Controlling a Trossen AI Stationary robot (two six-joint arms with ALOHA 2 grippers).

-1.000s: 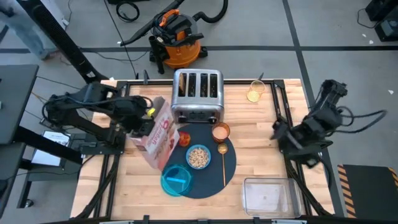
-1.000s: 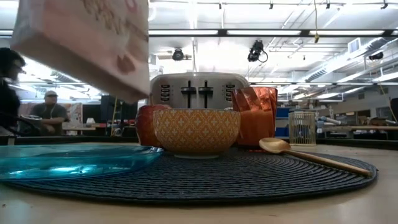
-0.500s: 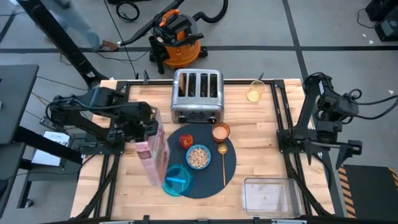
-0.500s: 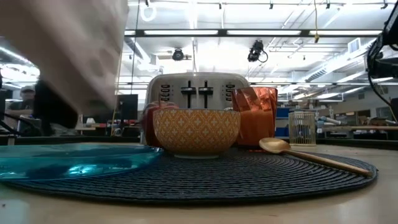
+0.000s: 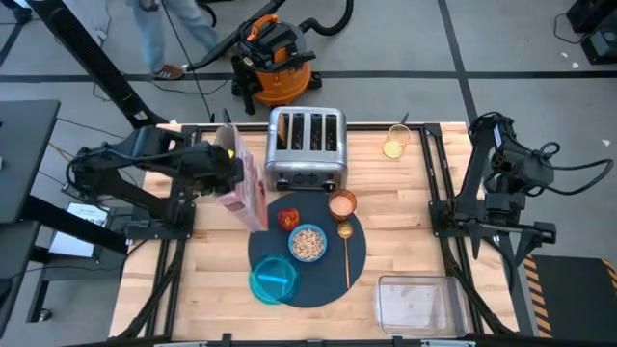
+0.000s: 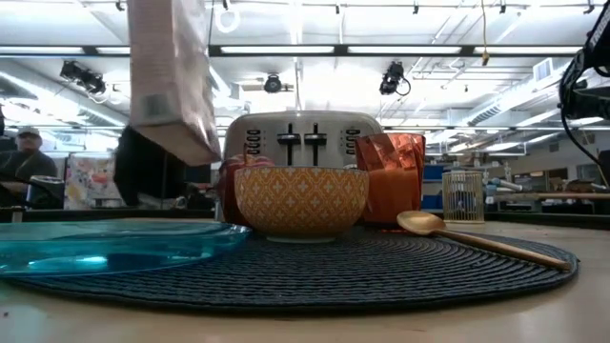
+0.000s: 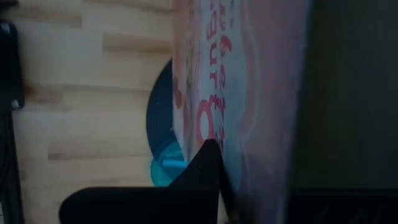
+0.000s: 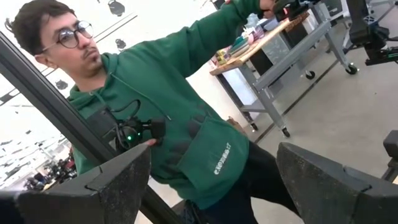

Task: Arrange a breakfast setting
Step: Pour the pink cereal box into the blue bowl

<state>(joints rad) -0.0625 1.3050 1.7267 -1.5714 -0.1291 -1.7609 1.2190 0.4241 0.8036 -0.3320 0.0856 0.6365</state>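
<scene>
My left gripper (image 5: 220,170) is shut on the pink-and-white cereal box (image 5: 243,183), held above the table just left of the toaster (image 5: 307,146). On the round dark mat (image 5: 323,280) stand a patterned bowl (image 5: 308,242) with cereal in it, a blue plate (image 5: 273,280), a copper cup (image 5: 341,204), a gold spoon (image 5: 345,253) and a red apple (image 5: 288,219). My right gripper (image 8: 211,180) stands open beyond the table's right edge, pointing level into the room, where a person in a green hoodie stands. My left gripper pinches the cereal box between its two fingers, coming from the table's left. One finger (image 7: 205,168) lies against the box's printed face (image 7: 217,112); the box hides the other. The box hangs lifted clear of the table, its lower corner (image 6: 202,152) tilted above the plate's far side.
A small glass jar (image 5: 395,143) stands at the far right of the table. A clear plastic container (image 5: 416,304) sits at the near right corner. Bare wood lies left of the mat (image 5: 198,280). A person walks past an orange vacuum (image 5: 275,58) beyond the far edge.
My left gripper has rolled the cereal box from lying tipped over the mat's left edge to standing more upright, and carried it toward the table's far edge beside the toaster. My right arm has swung away from the table toward the right edge and turned outward.
</scene>
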